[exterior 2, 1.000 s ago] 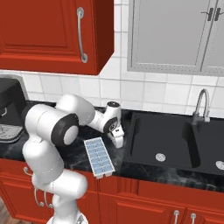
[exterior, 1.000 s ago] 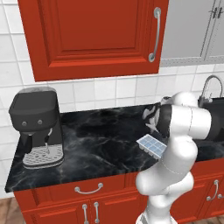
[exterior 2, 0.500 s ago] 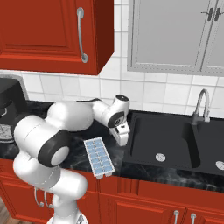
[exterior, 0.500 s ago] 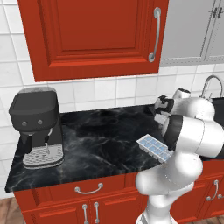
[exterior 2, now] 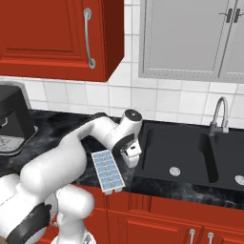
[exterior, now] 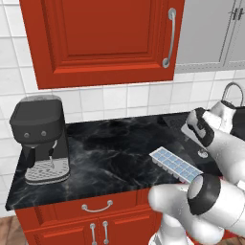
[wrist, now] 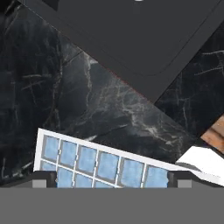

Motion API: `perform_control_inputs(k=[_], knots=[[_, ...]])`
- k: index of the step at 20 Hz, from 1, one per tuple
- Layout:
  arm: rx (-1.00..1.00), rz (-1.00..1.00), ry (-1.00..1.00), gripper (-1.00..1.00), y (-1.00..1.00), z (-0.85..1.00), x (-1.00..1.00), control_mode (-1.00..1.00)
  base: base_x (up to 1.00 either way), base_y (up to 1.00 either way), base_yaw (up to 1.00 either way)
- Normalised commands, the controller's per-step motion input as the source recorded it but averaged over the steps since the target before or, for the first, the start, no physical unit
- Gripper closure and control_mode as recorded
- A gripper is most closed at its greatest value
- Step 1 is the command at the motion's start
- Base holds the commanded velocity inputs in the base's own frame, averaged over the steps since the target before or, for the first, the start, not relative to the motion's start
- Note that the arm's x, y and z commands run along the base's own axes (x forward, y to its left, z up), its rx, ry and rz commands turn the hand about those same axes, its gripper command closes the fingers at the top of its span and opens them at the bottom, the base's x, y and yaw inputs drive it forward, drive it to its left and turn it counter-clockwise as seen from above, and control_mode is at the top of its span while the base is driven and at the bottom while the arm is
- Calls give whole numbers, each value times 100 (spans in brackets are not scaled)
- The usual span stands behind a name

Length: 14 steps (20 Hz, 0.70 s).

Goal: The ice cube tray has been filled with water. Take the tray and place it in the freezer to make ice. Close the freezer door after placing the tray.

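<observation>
The ice cube tray (exterior: 176, 165) lies flat on the black marble counter near its front edge, beside the sink, and pale blue water fills its cells. My gripper (exterior 2: 131, 156) hangs open just above the counter, between the tray (exterior 2: 108, 171) and the sink, with nothing in it. In the hand view the tray (wrist: 100, 162) stretches along the bottom, spanning the gap between the two finger tips of my gripper (wrist: 111, 179). The freezer and the freezer door are out of view.
A black coffee machine (exterior: 40, 136) stands at the counter's left end. The dark sink (exterior 2: 181, 152) with its faucet (exterior 2: 219, 114) lies right of the tray. Red wall cabinets (exterior: 105, 38) and grey ones (exterior 2: 190, 38) hang above. Red drawers (exterior: 95, 208) sit under the counter edge.
The arm has swung round, its elbow dropping to the front. The hand has moved up, toward the front and slightly toward the sink, nearer the tray. The tray has not moved and the jaws stay open.
</observation>
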Motion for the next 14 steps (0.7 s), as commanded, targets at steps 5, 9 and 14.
perform_control_inputs(k=[5,9,14], knots=[[5,0,-31,-100,-1,25,-96,-100,0,0,0],[6,0,-30,-100,-6,19,-92,-100,0,0,0],[8,0,-26,-100,-9,17,-87,-100,0,0,0]])
